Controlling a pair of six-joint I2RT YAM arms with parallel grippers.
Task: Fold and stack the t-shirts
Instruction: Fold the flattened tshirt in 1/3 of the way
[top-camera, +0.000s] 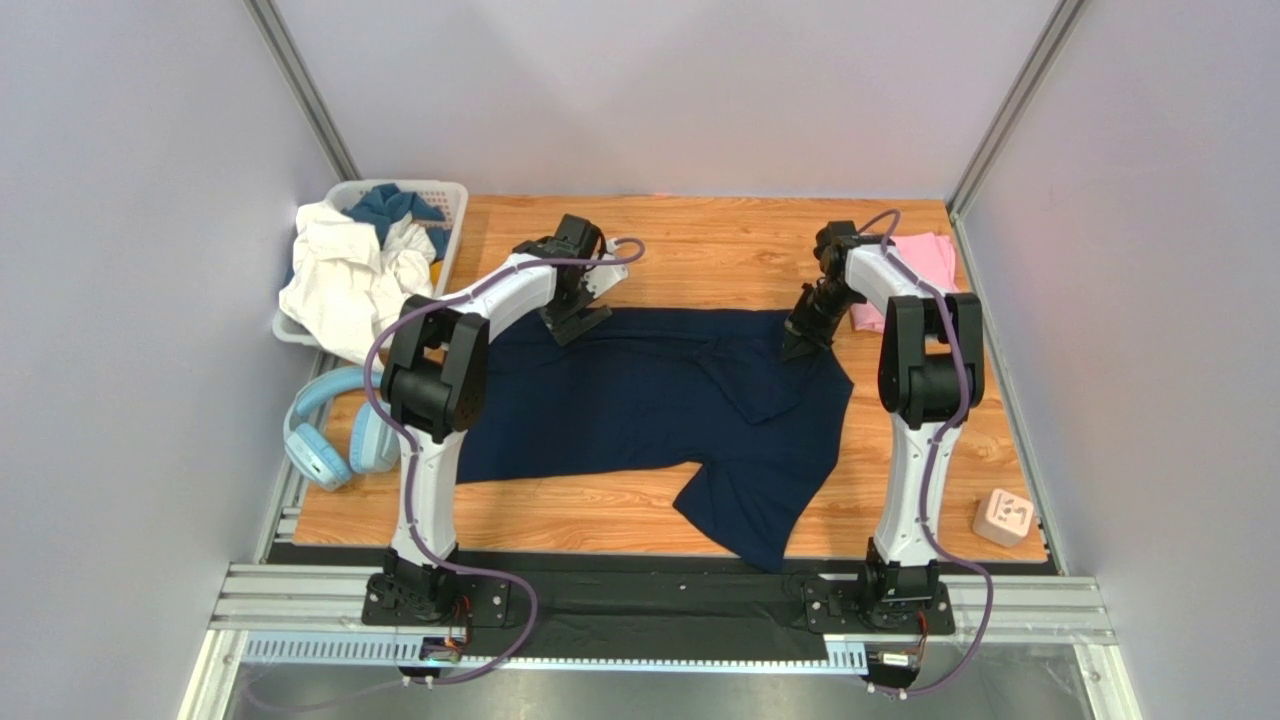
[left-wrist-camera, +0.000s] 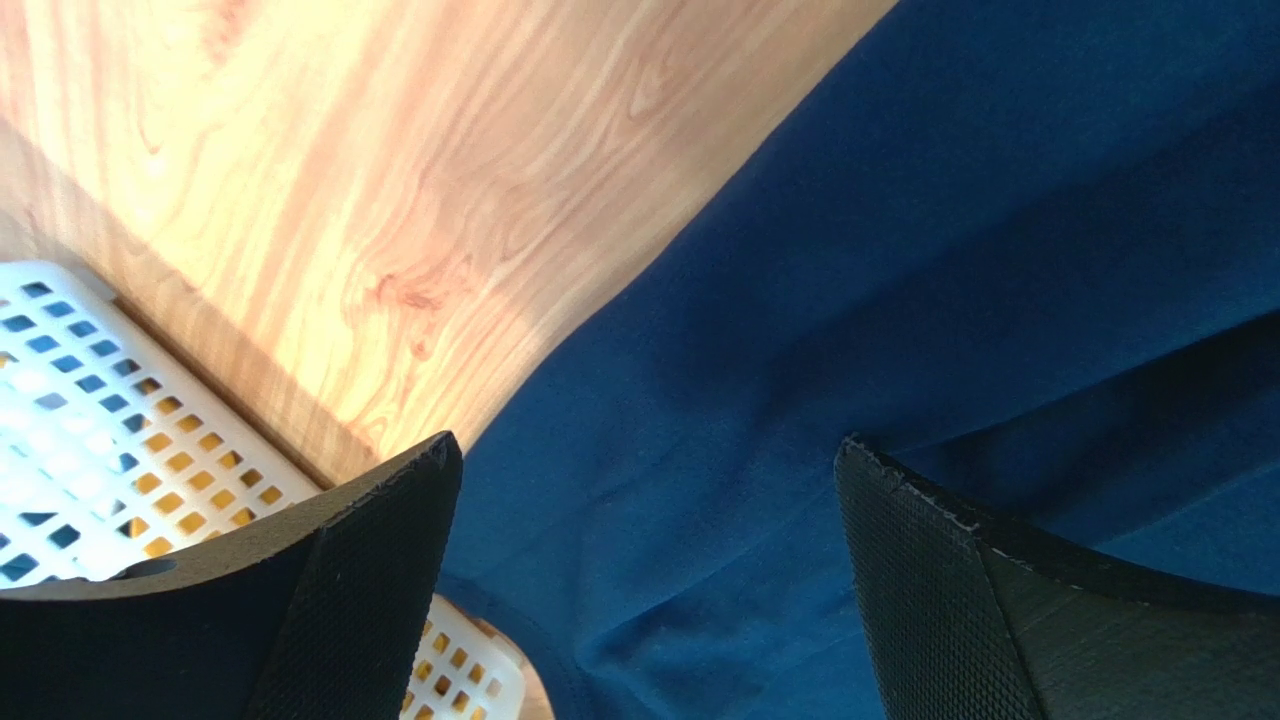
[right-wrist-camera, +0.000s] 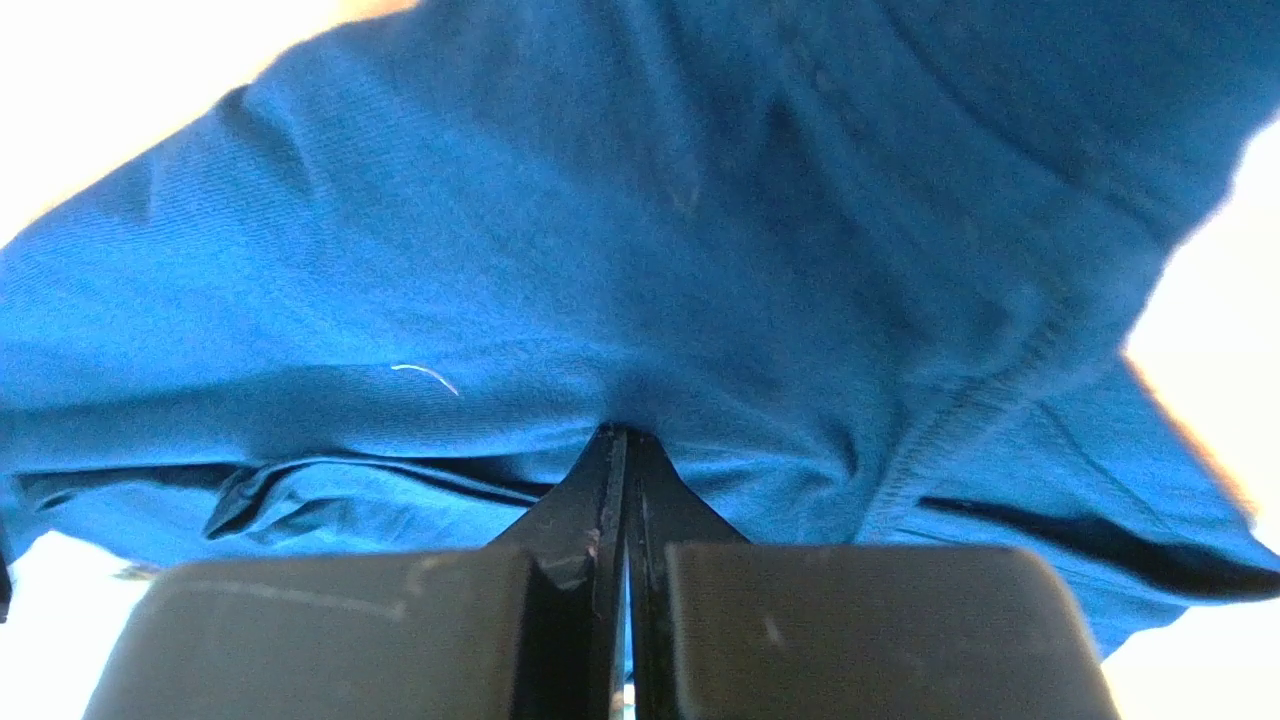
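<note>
The navy t-shirt (top-camera: 631, 398) lies spread on the wooden table, one sleeve hanging toward the front edge. My left gripper (top-camera: 576, 321) hovers over its back left corner, jaws wide open; in the left wrist view the navy t-shirt (left-wrist-camera: 902, 270) shows between the fingers (left-wrist-camera: 361, 585) with nothing held. My right gripper (top-camera: 798, 341) is at the shirt's back right edge. It is shut (right-wrist-camera: 619, 438) on a pinched fold of the navy t-shirt (right-wrist-camera: 601, 225). The pink t-shirt (top-camera: 924, 267) lies folded at the back right corner, behind the right arm.
A white basket (top-camera: 445, 192) with white and blue clothes stands at the back left, and its mesh basket wall (left-wrist-camera: 90, 435) shows beside the left fingers. Light-blue headphones (top-camera: 322, 438) lie at the left edge. A small pinkish block (top-camera: 1002, 518) sits front right.
</note>
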